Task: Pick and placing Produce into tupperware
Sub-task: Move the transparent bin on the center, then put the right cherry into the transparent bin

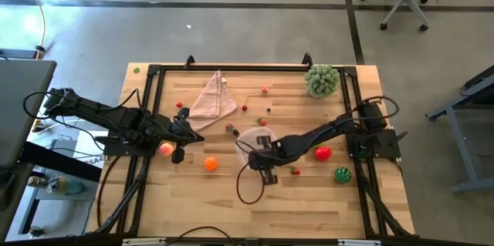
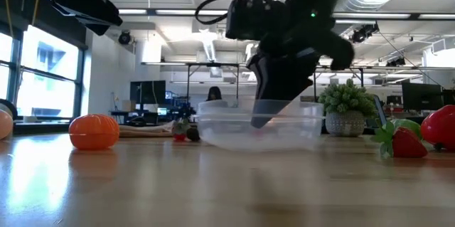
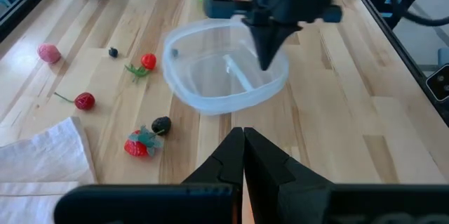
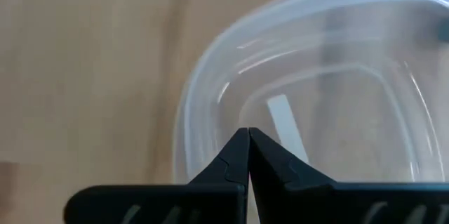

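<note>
Surface: my wooden slat surface (image 1: 231, 200), office room beyond.
Tupperware (image 1: 255, 144) central; right gripper (image 3: 269, 59) clenched above it, left gripper (image 3: 243, 140) clenched beside; orange (image 2: 94, 132) nearby.

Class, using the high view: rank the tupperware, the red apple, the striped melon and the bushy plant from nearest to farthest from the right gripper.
Measured from the right gripper:
1. Tupperware, directly under the shut fingers at table centre.
2. Red apple, beside the right arm, toward its base.
3. Striped melon, farther out near the right edge.
4. Bushy plant, at the far right corner.
</note>
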